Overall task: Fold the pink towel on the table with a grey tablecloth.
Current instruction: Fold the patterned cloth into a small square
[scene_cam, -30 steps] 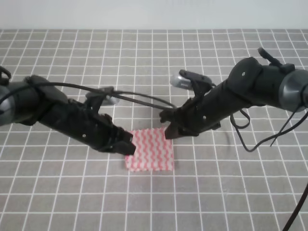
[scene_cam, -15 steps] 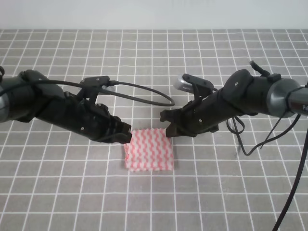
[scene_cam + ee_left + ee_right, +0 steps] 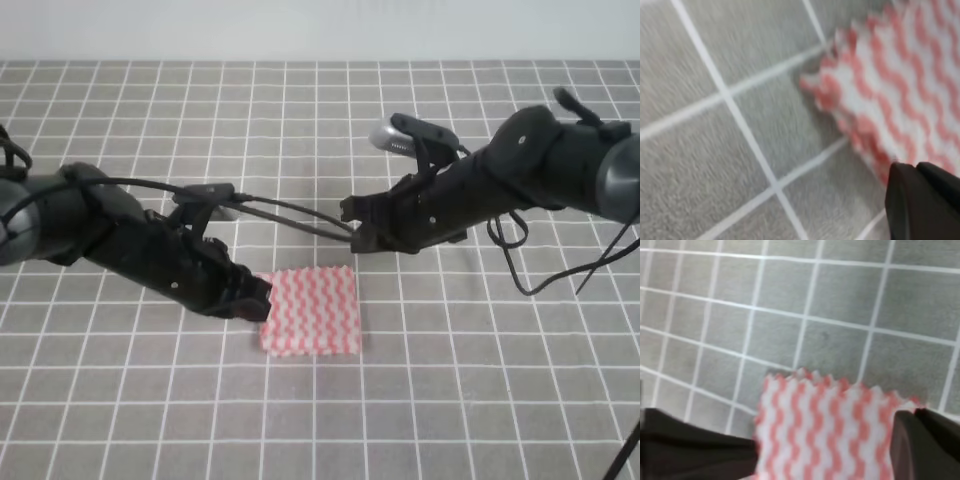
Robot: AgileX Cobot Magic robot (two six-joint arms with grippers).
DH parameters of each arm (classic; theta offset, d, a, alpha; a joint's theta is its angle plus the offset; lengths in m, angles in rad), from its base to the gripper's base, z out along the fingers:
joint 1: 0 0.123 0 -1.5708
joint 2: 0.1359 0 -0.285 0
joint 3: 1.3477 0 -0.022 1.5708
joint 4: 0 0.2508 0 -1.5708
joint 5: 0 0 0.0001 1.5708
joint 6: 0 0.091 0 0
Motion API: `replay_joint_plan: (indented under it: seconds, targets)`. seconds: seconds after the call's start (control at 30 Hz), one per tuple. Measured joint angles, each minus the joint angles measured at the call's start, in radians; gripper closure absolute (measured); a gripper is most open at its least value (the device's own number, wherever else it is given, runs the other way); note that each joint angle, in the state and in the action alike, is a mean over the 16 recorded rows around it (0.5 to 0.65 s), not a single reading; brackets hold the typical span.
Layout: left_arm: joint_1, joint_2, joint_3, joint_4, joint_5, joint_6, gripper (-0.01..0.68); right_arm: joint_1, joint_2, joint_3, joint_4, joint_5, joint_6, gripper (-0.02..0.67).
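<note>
While blur hides the left gripper (image 3: 262,300) at the pink towel (image 3: 311,310), its grip—likewise the right gripper's (image 3: 358,232)—is unclear.

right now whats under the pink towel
The pink towel lies flat on the grey tablecloth; the grid lines run up to its edges. Anything beneath it is covered. The left gripper sits at its left edge.
</note>
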Motion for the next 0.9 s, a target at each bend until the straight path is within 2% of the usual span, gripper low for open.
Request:
replay_joint_plan:
  seconds: [0.2, 0.4, 0.67, 0.9]
  targets:
    - [0.000, -0.006, -0.002, 0.022, 0.020, 0.002, 0.675, -0.001, -0.054, 0.001, -0.020, 0.037, 0.000, 0.666]
    - [0.000, -0.113, -0.004, 0.034, 0.013, 0.001, 0.675, -0.001, -0.134, 0.004, -0.069, 0.075, 0.020, 0.666]
    - [0.000, -0.396, 0.025, 0.029, -0.045, -0.007, 0.676, 0.001, -0.350, 0.078, -0.193, 0.092, 0.093, 0.666]
    - [0.001, -0.687, 0.158, 0.021, -0.159, -0.014, 0.676, 0.004, -0.600, 0.247, -0.276, 0.077, 0.148, 0.666]
